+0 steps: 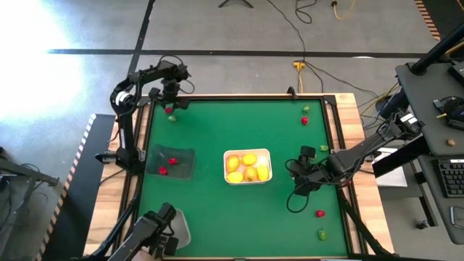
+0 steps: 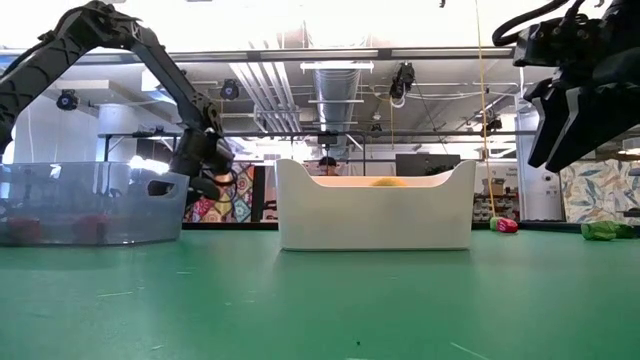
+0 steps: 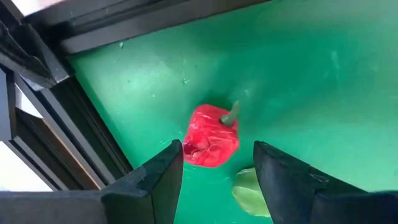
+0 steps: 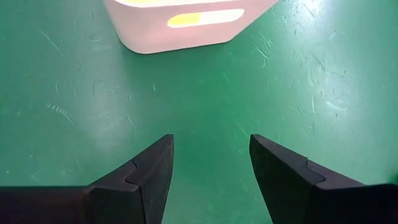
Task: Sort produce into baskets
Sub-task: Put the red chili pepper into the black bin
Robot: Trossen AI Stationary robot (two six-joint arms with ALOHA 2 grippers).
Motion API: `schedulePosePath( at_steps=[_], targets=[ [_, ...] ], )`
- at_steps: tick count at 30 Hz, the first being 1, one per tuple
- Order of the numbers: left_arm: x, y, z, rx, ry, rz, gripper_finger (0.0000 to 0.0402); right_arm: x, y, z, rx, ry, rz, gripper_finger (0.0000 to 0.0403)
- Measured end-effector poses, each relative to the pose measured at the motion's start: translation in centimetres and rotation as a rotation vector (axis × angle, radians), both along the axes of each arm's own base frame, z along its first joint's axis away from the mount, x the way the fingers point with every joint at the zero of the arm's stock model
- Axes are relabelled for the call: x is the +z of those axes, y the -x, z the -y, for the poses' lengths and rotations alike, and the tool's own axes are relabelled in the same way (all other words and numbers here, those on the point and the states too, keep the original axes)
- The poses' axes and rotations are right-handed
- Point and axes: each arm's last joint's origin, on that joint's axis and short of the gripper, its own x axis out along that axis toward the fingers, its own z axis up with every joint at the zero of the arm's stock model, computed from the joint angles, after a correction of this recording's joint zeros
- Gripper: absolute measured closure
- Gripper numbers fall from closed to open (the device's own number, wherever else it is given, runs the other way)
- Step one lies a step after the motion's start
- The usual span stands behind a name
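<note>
Green matting covers the bench (image 1: 239,217), which stands on a grey concrete floor with cables trailing across it beyond the far edge.

Near the middle sits the white basket (image 1: 248,167), loaded with yellow-orange rounds (image 1: 249,160). Toward the left edge lies the dark see-through basket (image 1: 168,161), with two small red pieces (image 1: 167,166) inside. At the near left corner, the clear pale basket (image 1: 180,226) is partly hidden behind an arm mount.

The left end effector (image 3: 214,158) hangs over the far left corner, fingers spread and gripping nothing. Between them, on the matting, rests a red pepper (image 3: 211,135) with a short stem, and a green piece (image 3: 250,191) lies just beside it, touching or nearly so; I cannot tell which.

The right end effector (image 4: 211,155) hovers above bare matting just to the right of the white basket, fingers apart and empty.

Loose produce remains elsewhere. A red piece (image 1: 305,120) and a green piece above it (image 1: 306,109) sit near the far right corner. Another red piece (image 1: 320,213) and a green one (image 1: 322,234) lie near the near right corner.

Ceiling ducts and shelving show in the room behind, in the low view.
</note>
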Motion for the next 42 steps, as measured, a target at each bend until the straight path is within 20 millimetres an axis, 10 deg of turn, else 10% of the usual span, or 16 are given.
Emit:
schedulePosePath(
  at_steps=[27,35,42],
  targets=[
    [0.1,0.1,0.1,-0.008,-0.012,-0.034,0.0318,0.0,0.0,0.0,-0.014,-0.006,0.002,0.0200],
    [5.6,-0.6,0.8,-0.068,-0.053,-0.021,0.0347,0.0,0.0,0.0,0.001,-0.002,-0.005,0.0200],
    [12.0,-2.4,5.8,-0.166,-0.120,0.051,0.0380,0.5,-0.6,0.5,0.015,0.092,0.038,0.0200]
  ],
)
